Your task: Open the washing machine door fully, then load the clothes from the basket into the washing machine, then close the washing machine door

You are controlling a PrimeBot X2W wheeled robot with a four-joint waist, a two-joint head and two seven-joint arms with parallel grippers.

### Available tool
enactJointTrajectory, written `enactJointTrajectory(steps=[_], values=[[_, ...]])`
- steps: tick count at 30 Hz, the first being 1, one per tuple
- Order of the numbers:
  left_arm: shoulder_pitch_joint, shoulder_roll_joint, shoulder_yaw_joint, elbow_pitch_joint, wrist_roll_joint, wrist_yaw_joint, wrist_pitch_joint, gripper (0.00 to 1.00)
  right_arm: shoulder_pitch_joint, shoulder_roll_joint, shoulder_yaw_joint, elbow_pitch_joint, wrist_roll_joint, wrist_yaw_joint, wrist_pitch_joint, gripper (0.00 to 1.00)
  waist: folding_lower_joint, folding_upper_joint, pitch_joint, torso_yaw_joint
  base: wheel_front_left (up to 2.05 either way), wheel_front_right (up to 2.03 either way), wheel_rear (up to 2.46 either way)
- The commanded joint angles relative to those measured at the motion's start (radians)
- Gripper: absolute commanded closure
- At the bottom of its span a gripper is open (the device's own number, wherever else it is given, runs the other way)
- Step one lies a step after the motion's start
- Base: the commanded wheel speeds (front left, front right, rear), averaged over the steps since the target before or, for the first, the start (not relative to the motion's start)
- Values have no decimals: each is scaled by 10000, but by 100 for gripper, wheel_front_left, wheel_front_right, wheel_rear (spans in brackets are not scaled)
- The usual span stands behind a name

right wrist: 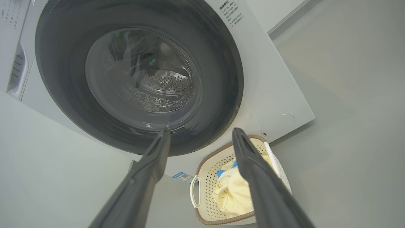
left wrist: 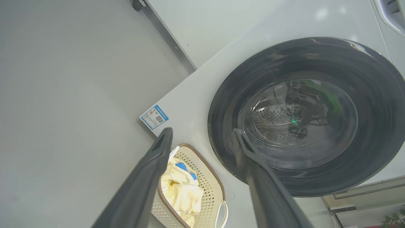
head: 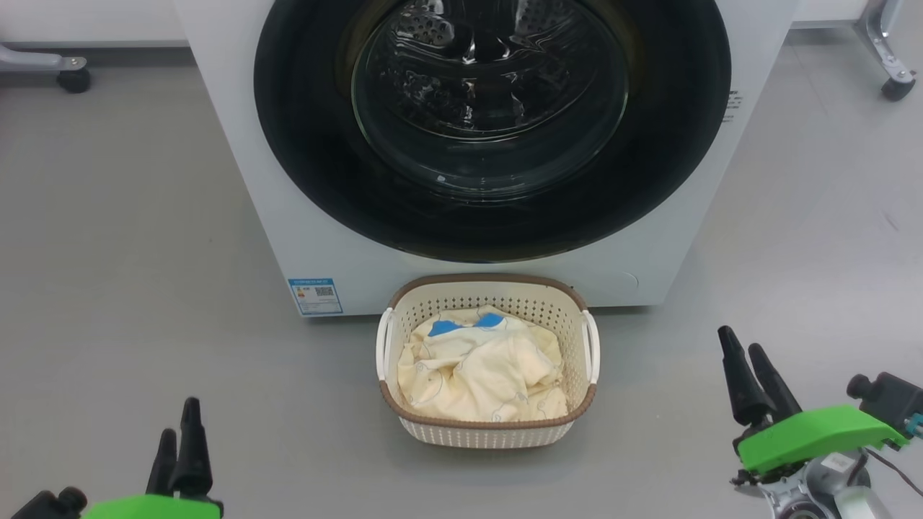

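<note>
- Ahead of both hands and roughly midway between them, the basket (head: 487, 432) stands on the grey floor (head: 130, 288), just in front of the washing machine (head: 324, 238).
- The left hand (head: 180, 418) is low at the left of the head view. It is released, its two dark fingers (left wrist: 139, 190) spread with nothing between them (its own wrist view shows the gap plainly).
- From that hand, the basket lies ahead and to the right, well apart.
- The right hand (head: 738, 339) hovers on the opposite side, likewise released and empty, fingers spread. The basket lies ahead of it and to its left, also well apart.
- The clothes (head: 483, 371), pale yellow with blue patches, lie crumpled inside the basket. Neither hand touches them.
- Beyond the basket, farther from both hands, the round door (head: 490, 101) is shut flat against the front of the machine (black rim, clear glass centre).
- Behind the glass, the perforated metal drum (right wrist: 164, 84) shows.
- A blue sticker (head: 315, 295) marks the machine's lower corner, just beside the basket on the left hand's side.
</note>
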Motion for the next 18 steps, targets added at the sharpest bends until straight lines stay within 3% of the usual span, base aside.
enactJointTrajectory(steps=[1, 18], values=[[-193, 170, 205, -423, 282, -45, -114, 0, -482, -260, 141, -423, -301, -15, -137, 0, 0, -1, 1, -3, 0, 0, 0], [75, 199, 263, -820, 2401, -52, -642, 0, -454, -511, 691, -584, -2768, -19, -668, 0, 0, -1, 70, -7, 0, 0, 0]])
